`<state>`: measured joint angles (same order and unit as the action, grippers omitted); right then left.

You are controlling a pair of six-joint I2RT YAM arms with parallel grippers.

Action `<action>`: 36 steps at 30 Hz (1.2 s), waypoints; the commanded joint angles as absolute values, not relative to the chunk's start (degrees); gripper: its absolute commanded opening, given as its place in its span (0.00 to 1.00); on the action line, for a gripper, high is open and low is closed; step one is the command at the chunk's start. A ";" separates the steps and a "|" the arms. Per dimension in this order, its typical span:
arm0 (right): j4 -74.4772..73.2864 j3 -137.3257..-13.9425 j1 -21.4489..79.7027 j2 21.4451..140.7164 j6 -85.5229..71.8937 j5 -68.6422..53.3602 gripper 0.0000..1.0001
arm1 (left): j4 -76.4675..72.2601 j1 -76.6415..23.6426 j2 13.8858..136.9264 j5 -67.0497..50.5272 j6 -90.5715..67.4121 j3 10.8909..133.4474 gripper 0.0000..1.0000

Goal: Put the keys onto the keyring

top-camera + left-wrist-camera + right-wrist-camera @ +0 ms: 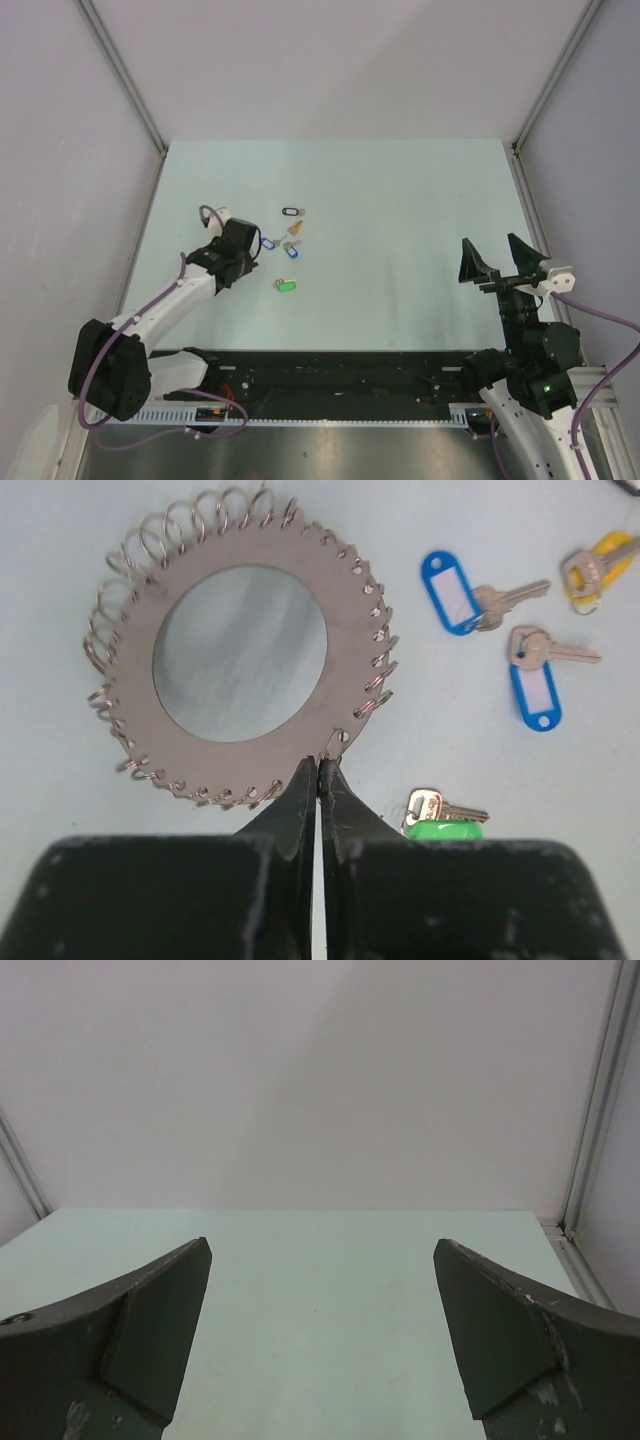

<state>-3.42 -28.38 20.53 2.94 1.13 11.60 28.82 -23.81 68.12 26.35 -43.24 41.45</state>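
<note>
The keyring [130, 695] is a flat grey disc with a wide round hole and wire loops all round its rim; it fills the upper left of the left wrist view. My left gripper [318, 764] is shut on its near rim. In the top view the left gripper [238, 246] hides the ring. To the right of the ring lie two blue-tagged keys [451, 590] [535, 692], a yellow-tagged key [600, 564] and a green-tagged key [444, 826]. The top view also shows a black-tagged key [292, 211] and the green one [286, 285]. My right gripper [500, 258] is open and empty, held above the table at the right.
The pale green table [400, 200] has white walls at the back and on both sides. The right wrist view shows only bare table [320, 1290] and the back wall between the right gripper's fingers [150, 1330]. The arm bases and a black rail [330, 375] run along the near edge.
</note>
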 commanded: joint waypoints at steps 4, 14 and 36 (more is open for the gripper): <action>-3.08 -28.48 20.92 2.72 1.93 11.43 1.00 | 32.07 -26.54 67.41 23.56 -35.07 57.18 0.00; -3.08 -28.48 20.83 2.37 2.02 11.43 1.00 | 33.49 -43.13 80.32 20.40 -26.56 79.79 0.00; -13.62 -37.18 21.00 23.99 -8.52 -15.81 1.00 | 8.88 -59.41 94.84 8.17 -18.89 61.99 0.15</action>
